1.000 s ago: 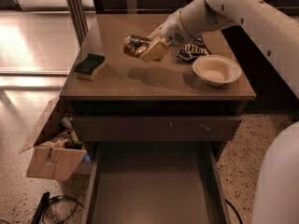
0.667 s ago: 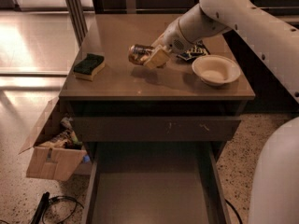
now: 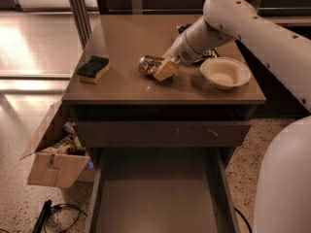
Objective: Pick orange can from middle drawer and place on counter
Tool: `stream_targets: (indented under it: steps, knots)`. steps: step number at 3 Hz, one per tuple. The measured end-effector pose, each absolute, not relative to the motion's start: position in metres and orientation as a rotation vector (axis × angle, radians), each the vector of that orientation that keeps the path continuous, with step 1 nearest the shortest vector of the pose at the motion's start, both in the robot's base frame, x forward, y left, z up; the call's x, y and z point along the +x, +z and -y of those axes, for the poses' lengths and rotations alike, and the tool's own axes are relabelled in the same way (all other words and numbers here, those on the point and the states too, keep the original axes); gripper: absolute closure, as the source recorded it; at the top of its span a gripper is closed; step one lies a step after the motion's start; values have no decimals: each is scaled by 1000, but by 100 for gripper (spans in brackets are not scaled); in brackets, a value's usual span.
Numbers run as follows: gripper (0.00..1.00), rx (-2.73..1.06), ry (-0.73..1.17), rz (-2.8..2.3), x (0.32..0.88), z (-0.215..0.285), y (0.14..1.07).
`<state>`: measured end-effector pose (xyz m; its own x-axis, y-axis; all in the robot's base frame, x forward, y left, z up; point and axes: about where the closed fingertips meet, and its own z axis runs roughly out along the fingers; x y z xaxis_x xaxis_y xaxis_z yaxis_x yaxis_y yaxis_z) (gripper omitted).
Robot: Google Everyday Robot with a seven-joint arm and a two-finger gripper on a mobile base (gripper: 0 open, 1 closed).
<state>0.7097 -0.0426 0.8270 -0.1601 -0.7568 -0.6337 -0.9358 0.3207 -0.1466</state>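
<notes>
Moved: the gripper [image 3: 159, 68] and the orange can [image 3: 147, 63] have come down from above the counter [image 3: 126, 38]. They now sit low over its middle.
Tool: you have the gripper starting to open around the orange can, one tan pad [image 3: 166, 70] across its near side. The arm reaches in from 2 o'clock.
Orange can: it lies tilted on its side at the counter's centre. It seems to touch the surface, or nearly so; you cannot tell which.
Done: the can is out of the drawer and over the counter.
Left: by my reading, only finishing the release and pulling the arm clear. Watch for a roll, since the can is not upright.
Middle drawer [image 3: 155, 203]: pulled open at 6 o'clock, its floor bare.
Bowl [image 3: 225, 73]: at 3 o'clock on the counter, near the arm, with nothing visible inside.
Cardboard box [image 3: 53, 166]: on the floor at 8 o'clock, holding mixed clutter too jumbled to name.
Sponge [image 3: 92, 68]: at 9 o'clock on the counter, well apart from the can.
</notes>
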Motion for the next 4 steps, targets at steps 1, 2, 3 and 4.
stream_targets:
  steps: [1, 2, 3, 4]
  knots:
    - [69, -1489, 372, -1970, 710, 43, 828]
    - [46, -1489, 372, -1970, 710, 43, 828]
    - [22, -1489, 372, -1970, 710, 43, 828]
    - [0, -1489, 372, -1970, 710, 43, 828]
